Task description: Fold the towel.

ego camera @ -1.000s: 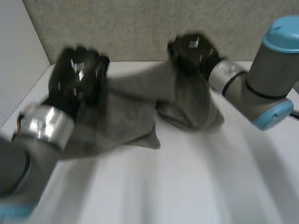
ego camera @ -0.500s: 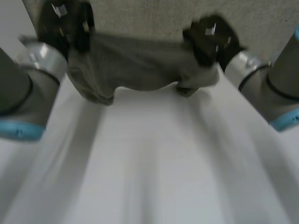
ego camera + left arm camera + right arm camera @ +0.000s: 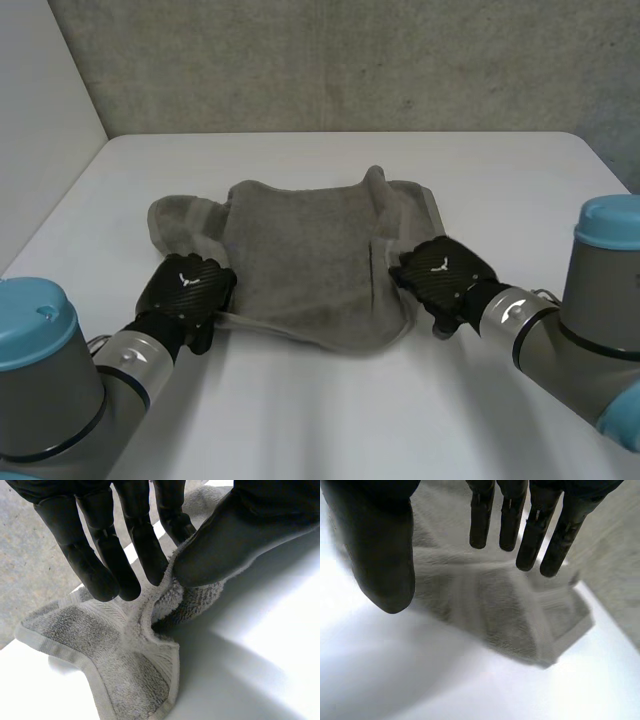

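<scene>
Two parts of the towel [image 3: 300,250] are lost to us in the head view. Its near left corner sits under the left hand [image 3: 187,290], and a stretch of its right edge lies under the right hand [image 3: 442,272]. From there the backs of both hands also cover their own fingers.

The left wrist view settles the left one. Its thumb [image 3: 240,535] and fingers [image 3: 145,550] are closed onto a raised ridge of cloth at that corner, pinching it, though the thumb hides how much is caught. In the right wrist view the fingers [image 3: 532,535] hang straight and the thumb [image 3: 382,555] stands well apart from them, with nothing held. We cannot tell whether the fingertips touch the pile beneath them.

The towel is grey and lies rumpled on the white table [image 3: 330,420], which shows bare on every side of it. We read its long axis as running from the left hand's side to the right hand's side, parallel to the grey wall [image 3: 330,60] beyond the towel's far edge. The towel's left end is bunched into a rounded fold. A narrow ridge runs from far edge to near edge just inside the right hand. The near edge sags in a curve between the two hands.
</scene>
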